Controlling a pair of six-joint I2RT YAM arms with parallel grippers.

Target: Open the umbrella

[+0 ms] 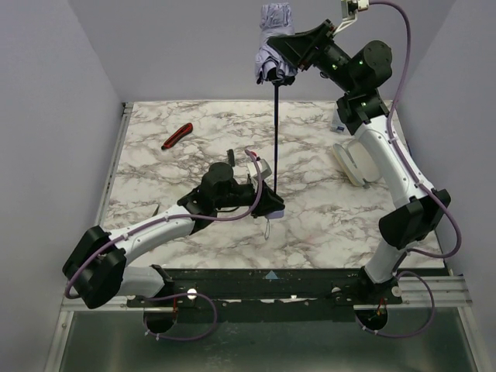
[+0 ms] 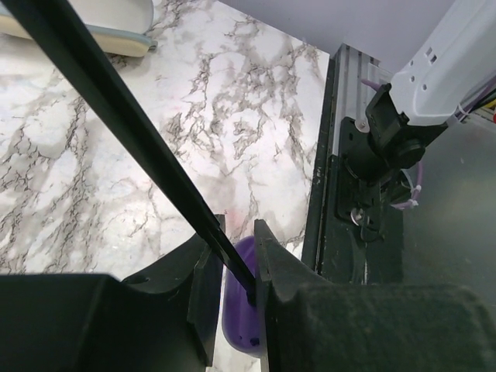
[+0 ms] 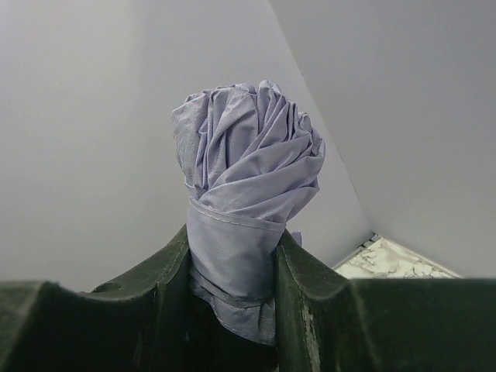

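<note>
Axis upright: left gripper (image 2: 232, 260) closed on umbrella (image 1: 277, 35) handle (image 2: 239, 314); right gripper (image 3: 232, 263), directly above handle, closed on furled canopy (image 3: 248, 155).

Robot lab test cell. Left arm (image 1: 147, 230) and right arm (image 1: 397, 167) bolted side by side to metal rail (image 1: 310, 282) at near edge of marble-pattern bench (image 1: 194, 159). Plain pale walls (image 1: 54, 93) box bench in on three sides. Lavender cables (image 1: 407, 43) strung along arms. No household furnishing visible.
</note>
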